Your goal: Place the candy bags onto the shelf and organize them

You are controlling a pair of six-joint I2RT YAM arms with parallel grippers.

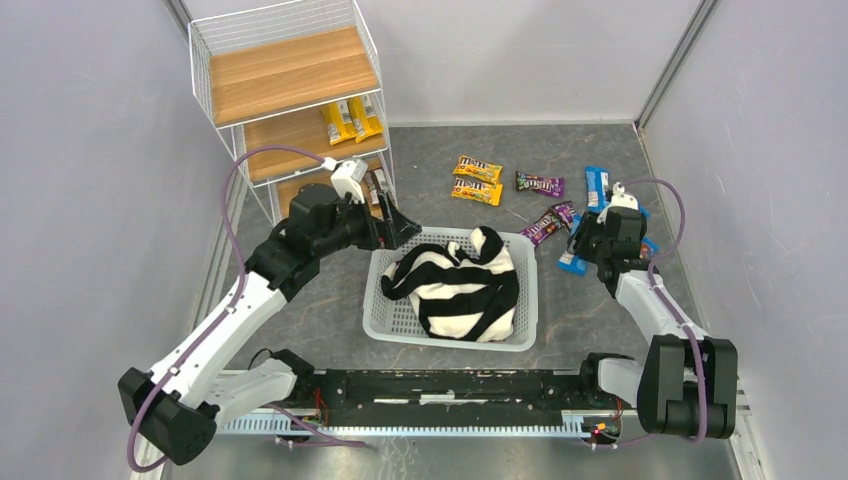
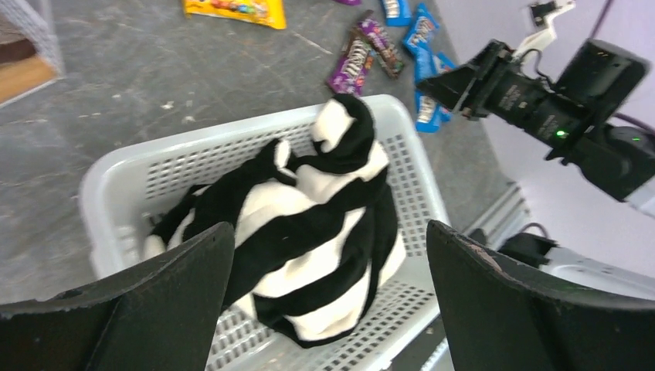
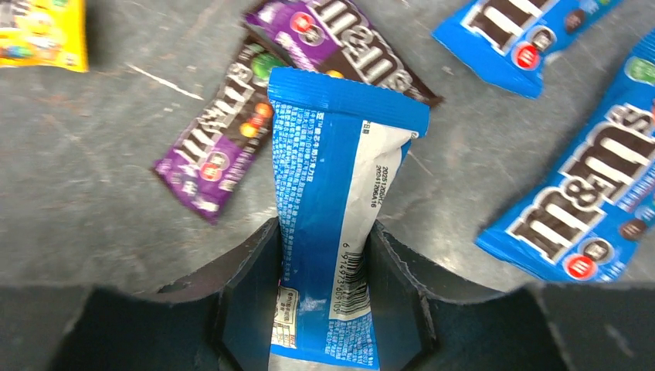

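**Top external view.** The shelf stands in the far left corner, and I see two shelved yellow bags side by side on its middle board. My left gripper hangs between the shelf and the white basket, above the basket's far left corner. The basket holds a striped cloth. On the floor beyond the basket lie two loose yellow bags, a single purple bag, a pair of purple bags and the loose blue bags. My right gripper sits low among the blue ones, just right of the basket's far right corner.

**Left wrist view.** The two dark fingers of the left gripper are spread wide with nothing between them. The basket and the cloth lie below the gap. The right gripper shows at upper right, with blue packets under its tip.

**Right wrist view.** The right gripper is clamped on a blue candy bag, held by one end with its barcode side up. The bag's far end overlaps one bag of the purple pair. I cannot tell whether it is lifted off the floor. Loose blue bags lie to the right, the other bag of the pair to the left, and a yellow corner at upper left.
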